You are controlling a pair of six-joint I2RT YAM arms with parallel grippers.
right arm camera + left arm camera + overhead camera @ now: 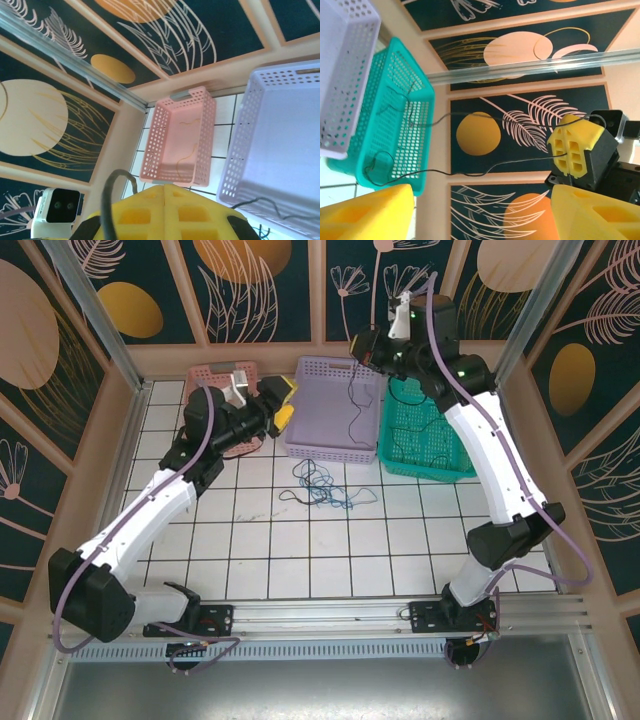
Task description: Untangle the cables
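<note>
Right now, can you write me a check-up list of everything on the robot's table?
Surface: white tiled table with dark grid lines.
Job's things: a knotted bundle of thin cables lies on the tiles in front of the purple basket. One thin black cable hangs from the right gripper.
Clutter: pink basket with a thin strand inside; green basket with thin strands inside.
Grippers: left gripper open, holding nothing. Right gripper raised and shut on the black cable.
Cables: thick purple-grey arm cables run along both arms.
Surroundings: walls painted with leaves and round shapes.
</note>
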